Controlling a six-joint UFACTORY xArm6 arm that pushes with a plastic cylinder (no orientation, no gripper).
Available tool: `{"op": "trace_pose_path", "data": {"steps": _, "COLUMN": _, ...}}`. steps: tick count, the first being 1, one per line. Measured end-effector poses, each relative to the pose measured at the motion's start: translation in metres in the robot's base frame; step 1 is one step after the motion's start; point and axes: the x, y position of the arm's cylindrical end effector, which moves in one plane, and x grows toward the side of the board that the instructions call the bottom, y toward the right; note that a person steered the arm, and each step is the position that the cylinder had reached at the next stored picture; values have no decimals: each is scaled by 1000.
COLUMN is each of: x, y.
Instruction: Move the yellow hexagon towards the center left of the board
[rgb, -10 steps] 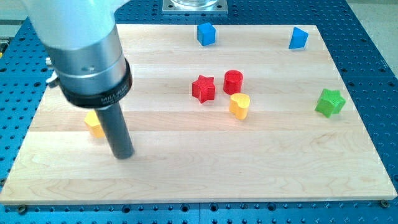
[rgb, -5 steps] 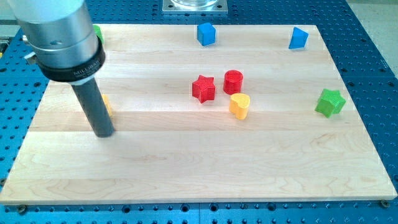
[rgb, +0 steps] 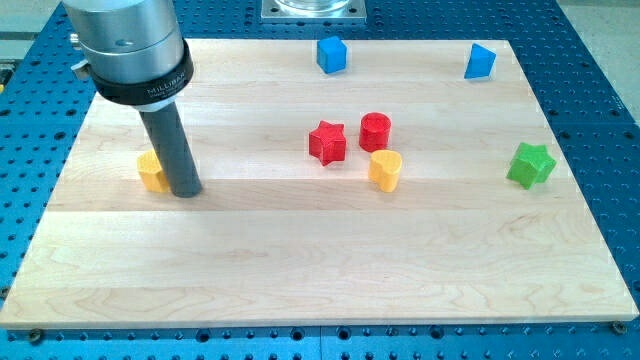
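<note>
Since a moment ago, my tip (rgb: 186, 192) has moved toward the board's far edge; the rod stands upright, holding nothing. Touching its left side, the yellow hexagon (rgb: 151, 172) sits partly hidden, near the bench's (rgb: 330, 270) centre-left.

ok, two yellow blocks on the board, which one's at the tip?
The yellow hexagon near the view's left edge, right beside my tip. The yellow heart sits mid-board by the red star.

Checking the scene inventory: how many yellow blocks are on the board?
2. The yellow hexagon sits at the view's left, right beside my tip. The yellow heart lies near the centre. My rod could hide another.
</note>
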Motion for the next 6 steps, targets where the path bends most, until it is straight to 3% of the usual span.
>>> {"op": "trace_pose_path", "data": {"steps": 6, "x": -7, "y": -63}}
